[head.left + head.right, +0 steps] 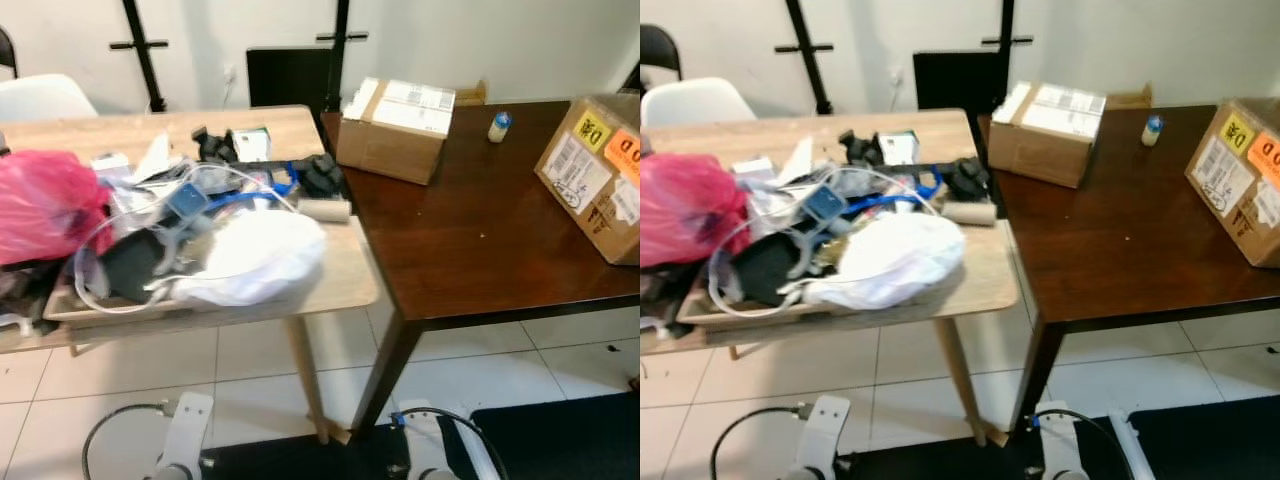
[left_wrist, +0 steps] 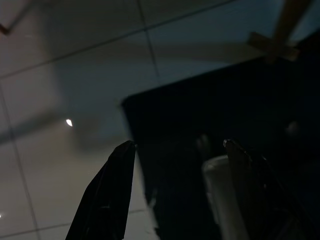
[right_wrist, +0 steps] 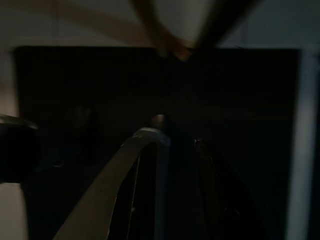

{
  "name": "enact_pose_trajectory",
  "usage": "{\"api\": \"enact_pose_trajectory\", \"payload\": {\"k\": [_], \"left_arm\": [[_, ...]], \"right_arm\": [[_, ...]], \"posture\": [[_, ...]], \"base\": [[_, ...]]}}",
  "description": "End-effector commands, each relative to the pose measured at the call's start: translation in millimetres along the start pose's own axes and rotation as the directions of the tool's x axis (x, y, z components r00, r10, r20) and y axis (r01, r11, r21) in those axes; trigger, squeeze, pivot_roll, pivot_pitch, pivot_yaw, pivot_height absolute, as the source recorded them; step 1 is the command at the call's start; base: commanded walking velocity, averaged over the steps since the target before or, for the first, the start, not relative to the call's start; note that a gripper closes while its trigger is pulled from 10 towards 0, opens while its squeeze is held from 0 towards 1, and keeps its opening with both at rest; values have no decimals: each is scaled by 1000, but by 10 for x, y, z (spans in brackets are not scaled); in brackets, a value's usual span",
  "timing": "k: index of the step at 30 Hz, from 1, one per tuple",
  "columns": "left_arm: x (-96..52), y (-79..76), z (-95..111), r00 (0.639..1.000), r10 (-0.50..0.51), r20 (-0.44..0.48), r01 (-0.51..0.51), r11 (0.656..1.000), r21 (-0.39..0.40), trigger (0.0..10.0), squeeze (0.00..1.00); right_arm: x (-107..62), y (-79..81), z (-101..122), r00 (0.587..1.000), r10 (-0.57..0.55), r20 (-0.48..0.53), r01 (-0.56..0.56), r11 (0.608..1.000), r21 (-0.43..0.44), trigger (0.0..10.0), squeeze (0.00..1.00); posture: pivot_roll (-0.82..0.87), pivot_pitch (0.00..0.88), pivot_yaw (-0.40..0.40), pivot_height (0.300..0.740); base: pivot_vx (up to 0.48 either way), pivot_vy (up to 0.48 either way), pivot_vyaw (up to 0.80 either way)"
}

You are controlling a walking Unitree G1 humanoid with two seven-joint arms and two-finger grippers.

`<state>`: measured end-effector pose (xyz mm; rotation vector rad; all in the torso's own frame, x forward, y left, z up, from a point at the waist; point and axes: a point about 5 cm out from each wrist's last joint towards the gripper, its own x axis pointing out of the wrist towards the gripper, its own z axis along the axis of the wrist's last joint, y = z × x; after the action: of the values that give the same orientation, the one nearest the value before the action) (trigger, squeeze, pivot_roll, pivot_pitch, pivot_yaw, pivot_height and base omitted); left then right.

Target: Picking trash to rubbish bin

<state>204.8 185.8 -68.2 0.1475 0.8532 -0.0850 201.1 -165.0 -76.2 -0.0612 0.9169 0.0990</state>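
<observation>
A light wooden table [image 1: 345, 280] carries a heap of clutter: a crumpled white plastic bag [image 1: 262, 255], a pink plastic bag [image 1: 45, 205], a cardboard roll [image 1: 325, 210], clear tubing, blue and black cables and small black parts. Both white arms hang low by the floor, the left arm [image 1: 185, 430] and the right arm [image 1: 430, 445], well below the table top. My left gripper [image 2: 179, 145] is open over floor tiles and a dark mat, holding nothing. In the dim right wrist view my right gripper [image 3: 177, 142] hangs over the dark mat.
A dark brown table [image 1: 480, 240] adjoins on the right, bearing a cardboard box [image 1: 395, 128], a second labelled box [image 1: 600, 175] and a small bottle [image 1: 499, 126]. A white chair [image 1: 40, 97] stands at the back left. A black mat [image 1: 560, 440] lies on the tiles.
</observation>
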Motion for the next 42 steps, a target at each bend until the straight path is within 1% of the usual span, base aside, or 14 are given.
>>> {"api": "enact_pose_trajectory", "payload": {"k": [1,3,14,16,26,32,35,36,38,42], "left_arm": [[-15,-7,-79,1000,-7,-27,8,1000,21,10000,0],[-14,-6,-78,1000,-6,-27,7,1000,23,10000,0],[-18,37,-85,999,15,-33,-14,1000,23,10000,0],[-18,37,-83,999,21,-31,-21,1000,11,10000,0],[-19,40,-72,999,41,-12,-41,999,18,10000,0],[-24,55,-80,999,50,-11,-50,999,11,10000,0],[-31,69,-82,998,57,-3,-57,998,7,10000,0],[-31,69,-82,998,57,-3,-57,998,7,10000,0],[-34,80,-79,998,56,4,-56,998,17,10000,0],[-35,76,-80,1000,31,-3,-31,999,28,10000,0]], "right_arm": [[-11,-51,-40,1000,-14,-13,14,1000,-2,10000,0],[-11,-51,-39,1000,-13,-13,13,1000,-2,10000,0],[-12,-45,-53,1000,-15,-16,15,1000,2,10000,0],[-15,-52,-61,1000,-16,-18,16,1000,2,10000,0],[-12,-50,-43,1000,-12,-14,12,1000,-4,10000,0],[-4,-22,-6,1000,1,0,-1,1000,-30,10000,0],[16,66,158,996,62,67,-55,994,-95,10000,0],[16,66,158,996,62,67,-55,994,-95,10000,0],[22,60,266,991,77,107,-66,993,-102,10000,0],[20,11,331,989,83,126,-67,990,-121,10000,0]], "posture": [[-4,79,11,740],[-4,79,11,740],[-4,85,14,740],[-3,88,13,740],[-3,92,10,740],[0,96,9,740],[7,95,14,740],[7,95,14,740],[7,93,17,740],[6,92,24,740]], "base": [[0,0,0],[0,0,0],[0,-470,0],[0,0,0],[0,0,0],[0,0,0],[0,0,0],[0,0,0],[0,0,0],[0,0,0]]}}
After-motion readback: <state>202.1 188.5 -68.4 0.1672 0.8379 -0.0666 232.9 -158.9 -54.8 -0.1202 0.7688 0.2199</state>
